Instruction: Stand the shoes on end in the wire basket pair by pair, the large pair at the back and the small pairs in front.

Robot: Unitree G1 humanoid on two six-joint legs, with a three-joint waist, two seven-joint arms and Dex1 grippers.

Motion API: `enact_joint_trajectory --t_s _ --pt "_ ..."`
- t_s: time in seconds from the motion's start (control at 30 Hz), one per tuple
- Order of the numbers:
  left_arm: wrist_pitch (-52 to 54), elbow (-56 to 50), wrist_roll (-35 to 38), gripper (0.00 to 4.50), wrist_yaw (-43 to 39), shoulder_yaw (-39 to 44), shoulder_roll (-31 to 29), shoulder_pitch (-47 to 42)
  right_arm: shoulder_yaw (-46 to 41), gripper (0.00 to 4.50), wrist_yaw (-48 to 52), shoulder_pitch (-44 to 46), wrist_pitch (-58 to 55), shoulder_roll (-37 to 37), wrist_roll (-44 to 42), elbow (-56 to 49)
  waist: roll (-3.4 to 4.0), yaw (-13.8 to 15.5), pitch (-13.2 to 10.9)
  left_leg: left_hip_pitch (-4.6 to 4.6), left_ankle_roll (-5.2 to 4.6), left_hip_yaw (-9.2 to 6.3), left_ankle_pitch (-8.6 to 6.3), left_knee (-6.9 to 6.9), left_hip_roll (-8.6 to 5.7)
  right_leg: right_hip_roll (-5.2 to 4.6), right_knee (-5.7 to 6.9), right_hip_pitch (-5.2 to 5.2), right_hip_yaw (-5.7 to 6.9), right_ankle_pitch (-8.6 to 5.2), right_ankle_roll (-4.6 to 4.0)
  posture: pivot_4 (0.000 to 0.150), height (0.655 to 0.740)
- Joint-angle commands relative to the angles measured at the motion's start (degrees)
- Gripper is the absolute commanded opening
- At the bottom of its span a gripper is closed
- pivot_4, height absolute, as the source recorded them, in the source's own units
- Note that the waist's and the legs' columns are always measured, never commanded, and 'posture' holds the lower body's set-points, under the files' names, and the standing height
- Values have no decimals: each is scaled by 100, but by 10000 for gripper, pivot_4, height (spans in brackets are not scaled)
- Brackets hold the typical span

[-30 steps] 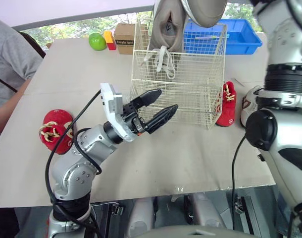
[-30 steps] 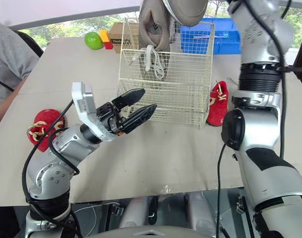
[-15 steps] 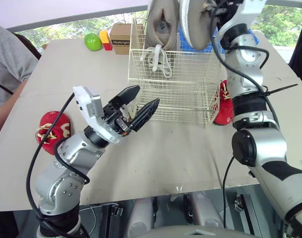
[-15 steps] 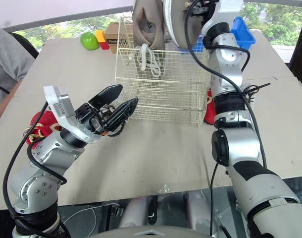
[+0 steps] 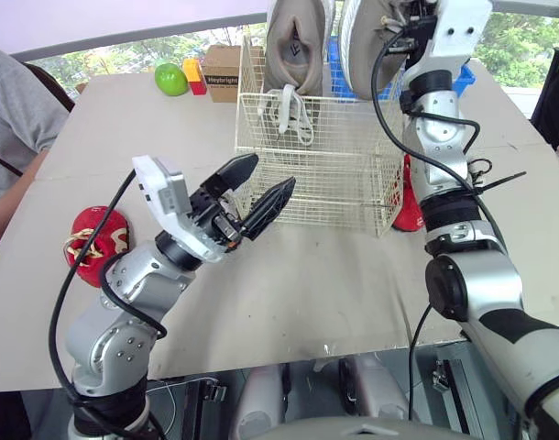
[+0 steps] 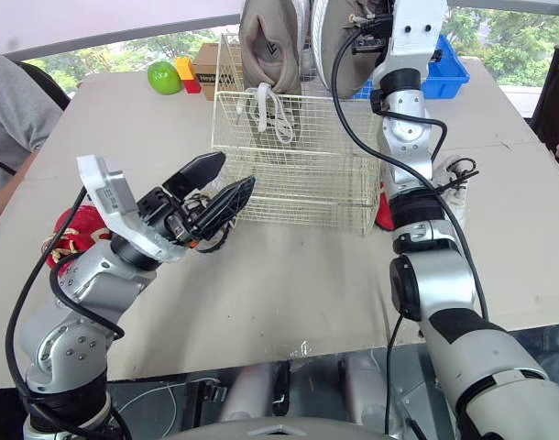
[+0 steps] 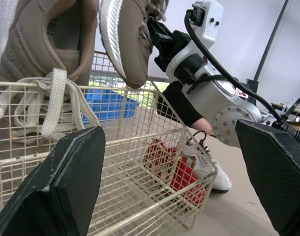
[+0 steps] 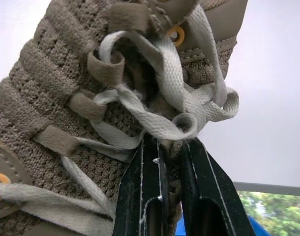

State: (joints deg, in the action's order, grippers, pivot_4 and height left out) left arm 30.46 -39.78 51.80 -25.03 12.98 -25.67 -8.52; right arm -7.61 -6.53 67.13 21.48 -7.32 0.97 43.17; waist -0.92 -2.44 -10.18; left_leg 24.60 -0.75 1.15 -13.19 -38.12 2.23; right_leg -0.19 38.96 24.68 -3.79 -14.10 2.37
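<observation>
Beige table holds a wire basket. One big tan shoe stands on end in it, at the back I think. Right claw pinches the other big tan shoe tight, up over the basket. Left claw is wide open and empty, near the basket's front

Test lab, beige worktable, blue storage bin, cardboard box, trees outside window
</observation>
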Motion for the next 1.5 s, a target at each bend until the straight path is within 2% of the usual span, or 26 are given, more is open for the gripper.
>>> enact_joint_trajectory --t_s 0.03,0.17,0.43,0.6,0.97,1.33,1.5 --pt "-150 -131 3 45000 41 30 -22 -32 76 938 -217 -137 107 76 134 170 -1 1 1 0 0 0 0 -1 0 0 0 0 0 0 0 1500 7400" --pt "-158 -135 15 45000 78 61 -35 -22 108 938 -252 29 251 31 183 504 -10 1 8 -1 0 0 0 -2 0 0 -1 -2 0 1 -1 1500 7400" --pt "-173 -133 34 45000 118 80 -65 -18 -11 938 -49 1123 695 -98 5 1463 -9 -7 6 -4 -1 0 0 -2 0 6 -1 -4 -2 4 -7 1500 7400" --pt "-192 -130 26 45000 129 77 -72 -11 -14 938 -69 1341 883 -124 48 1837 -9 -1 5 5 0 0 0 -2 0 3 -9 -1 0 4 -7 1500 7400" --pt "-264 -252 8 45000 202 43 -37 150 0 938 -92 1636 1097 -206 99 1918 -8 -1 3 7 0 0 0 0 1 3 -8 2 1 4 -7 1500 7400" --pt "-369 -331 36 45000 192 91 -50 305 -5 938 -51 1602 1107 -200 73 1909 -8 10 1 14 0 -1 0 3 1 -1 -10 9 2 4 -7 1500 7400" --pt "-408 -324 5 45000 182 87 -76 339 224 938 24 815 994 -18 259 2080 -13 8 4 10 0 -1 0 4 1 -1 -10 7 3 4 -7 1500 7400"
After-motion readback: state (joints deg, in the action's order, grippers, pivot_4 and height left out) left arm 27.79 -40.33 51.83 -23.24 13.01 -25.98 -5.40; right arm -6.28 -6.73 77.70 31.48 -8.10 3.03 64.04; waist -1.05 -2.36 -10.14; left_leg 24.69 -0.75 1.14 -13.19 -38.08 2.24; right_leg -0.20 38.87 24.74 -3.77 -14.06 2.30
